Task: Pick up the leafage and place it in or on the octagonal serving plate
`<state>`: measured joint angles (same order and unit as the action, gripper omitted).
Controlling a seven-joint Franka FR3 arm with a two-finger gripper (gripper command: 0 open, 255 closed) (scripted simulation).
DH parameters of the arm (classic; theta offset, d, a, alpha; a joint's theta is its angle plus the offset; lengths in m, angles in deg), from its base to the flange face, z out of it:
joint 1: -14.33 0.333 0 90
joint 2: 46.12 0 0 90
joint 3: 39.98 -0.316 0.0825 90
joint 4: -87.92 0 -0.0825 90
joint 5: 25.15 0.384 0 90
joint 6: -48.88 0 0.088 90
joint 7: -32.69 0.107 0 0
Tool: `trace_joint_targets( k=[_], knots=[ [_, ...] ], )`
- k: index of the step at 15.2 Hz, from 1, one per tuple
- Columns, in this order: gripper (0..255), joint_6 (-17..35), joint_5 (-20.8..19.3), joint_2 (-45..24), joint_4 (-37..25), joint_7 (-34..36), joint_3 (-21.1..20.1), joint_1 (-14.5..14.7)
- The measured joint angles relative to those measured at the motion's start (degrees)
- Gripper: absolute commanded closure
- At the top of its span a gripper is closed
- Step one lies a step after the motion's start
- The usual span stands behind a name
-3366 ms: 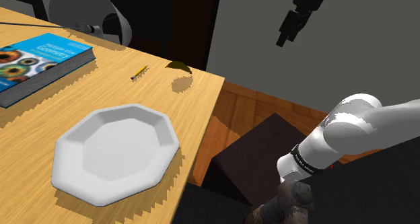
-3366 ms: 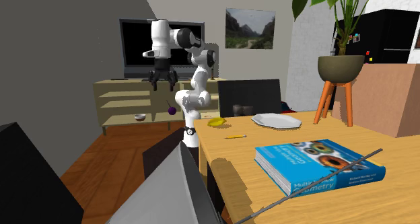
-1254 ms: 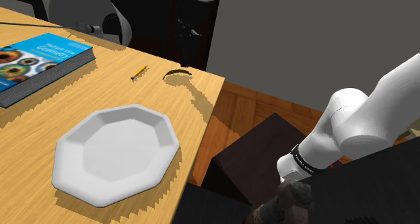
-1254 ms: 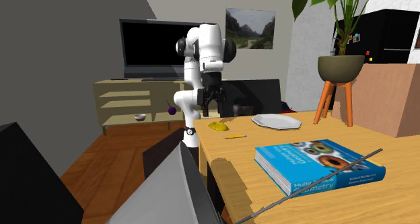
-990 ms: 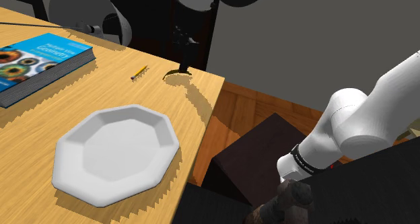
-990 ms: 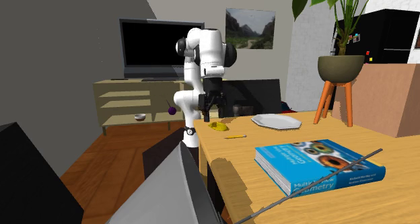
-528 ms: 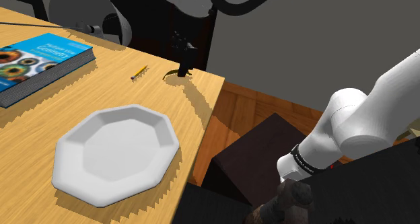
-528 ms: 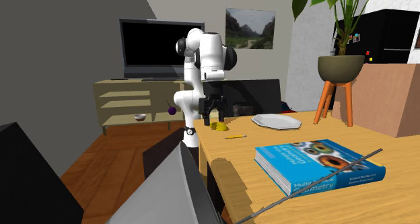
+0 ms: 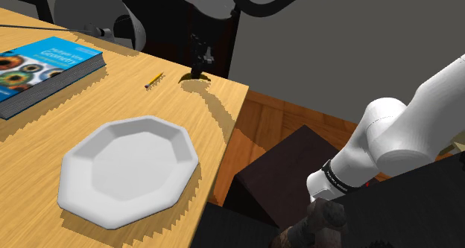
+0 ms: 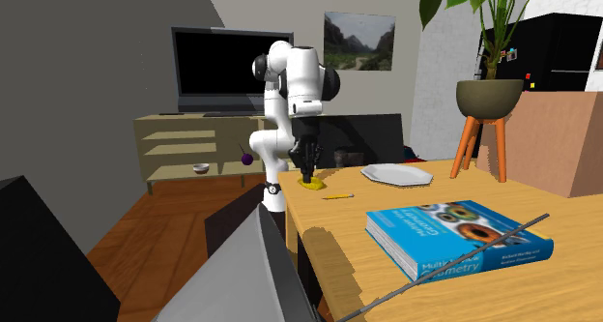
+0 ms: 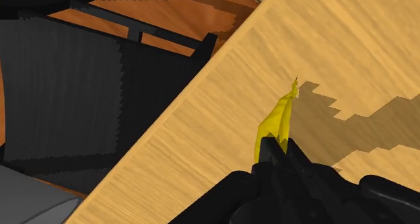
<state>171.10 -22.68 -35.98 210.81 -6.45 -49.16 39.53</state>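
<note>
Wrist view: the black end effector (image 11: 272,148) has its two fingers drawn together on the near end of a yellow banana (image 11: 279,118). The rest of the banana runs out ahead of the fingertips to a fine, curled point. It lies low on a pale wooden surface (image 11: 323,48) with streaky grain, close to the surface's edge. Beyond that edge are a dark chair frame and a brown floor.

In the shoulder view the end effector (image 9: 200,64) points straight down at the far corner of the surface, with a sliver of the banana (image 9: 186,78) showing at its tip. A small yellow pencil (image 9: 154,80) lies just beside it. The octagonal plate (image 9: 127,172) sits well apart from the end effector, nearer the camera. It is plain white and smooth, with a flat centre and a raised, faceted rim. A thick blue book (image 9: 37,68) lies farther off.

The banana looks light and slightly soft, and is likely to dent or slip instead of resisting. It seems best held where the fingers now meet, across its sides near the broader end. A light squeeze should do. It may tilt when lifted.
</note>
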Motion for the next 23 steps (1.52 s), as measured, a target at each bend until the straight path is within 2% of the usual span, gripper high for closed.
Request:
trace_joint_targets(
  k=[4, 5, 6, 7, 8, 9, 11, 23],
  knots=[
    [255, 0.0, 0.0, 0.0, 0.0, 0.0, 0.0, 0.0],
    [0, 0.0, 0.0, 0.0, 0.0, 0.0, 0.0, 0.0],
    [0, 0.0, 0.0, 0.0, 0.0, 0.0, 0.0, 0.0],
    [0, -3.4, -2.3, -2.8, -4.8, 1.9, -1.1, 0.0],
    [0, -12.0, -6.6, -8.4, -13.6, 4.9, -2.9, 0.3],
    [0, -19.2, -9.2, -11.9, -19.0, 6.7, -3.6, 0.8],
    [0, -23.8, -11.4, -14.5, -22.3, 8.1, -3.9, 1.3],
    [0, -20.8, -12.2, -15.1, -18.5, 8.7, -3.7, 1.1]
  ],
)
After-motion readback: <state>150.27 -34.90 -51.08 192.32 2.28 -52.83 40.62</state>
